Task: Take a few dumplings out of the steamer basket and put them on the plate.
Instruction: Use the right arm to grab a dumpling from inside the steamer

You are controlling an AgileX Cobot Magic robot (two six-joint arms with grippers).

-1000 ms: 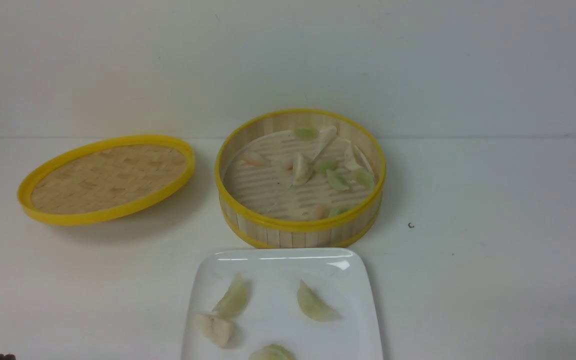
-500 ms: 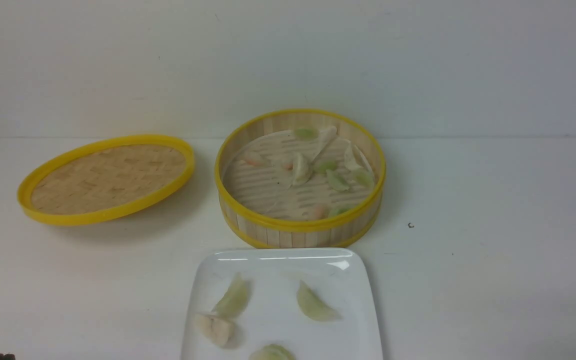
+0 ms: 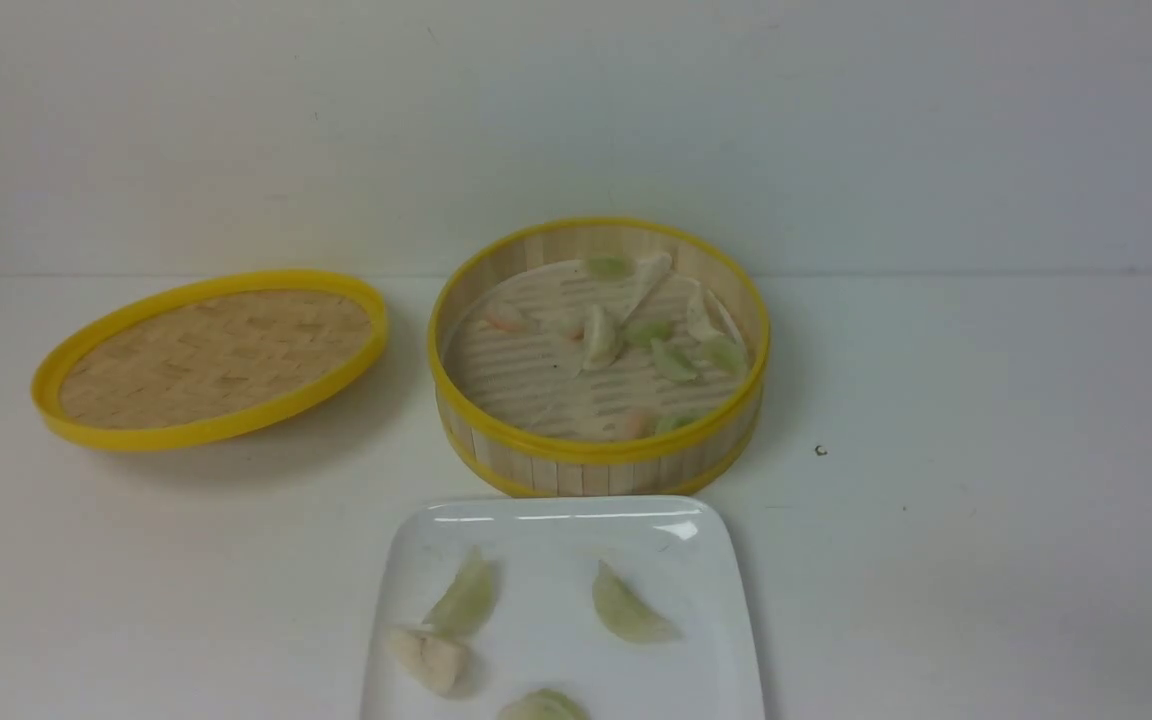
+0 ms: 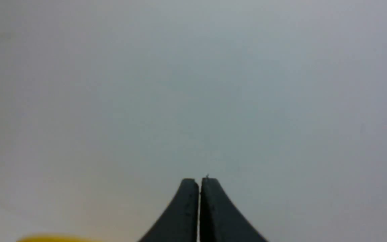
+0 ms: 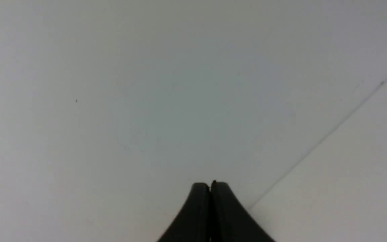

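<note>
The steamer basket [image 3: 596, 455] stands mid-table with several pale green dumplings [image 3: 673, 360] inside, among white and pinkish ones. The white square plate [image 3: 556, 520] lies in front of it. It holds three green dumplings [image 3: 626, 606], [image 3: 466, 598], [image 3: 541, 706] and one white one [image 3: 428, 656]. Neither gripper shows in the front view. My left gripper [image 4: 199, 181] is shut and empty over bare table. My right gripper [image 5: 210, 185] is shut and empty over bare table.
The shallow yellow-rimmed woven lid [image 3: 211, 355] lies left of the basket; a sliver of yellow [image 4: 55, 238] shows in the left wrist view. A small dark speck [image 3: 821, 451] sits right of the basket. A wall stands behind the table.
A dark bit of the left arm at the front view's lower left corner has left the picture. The basket, plate and dumplings have not moved.
</note>
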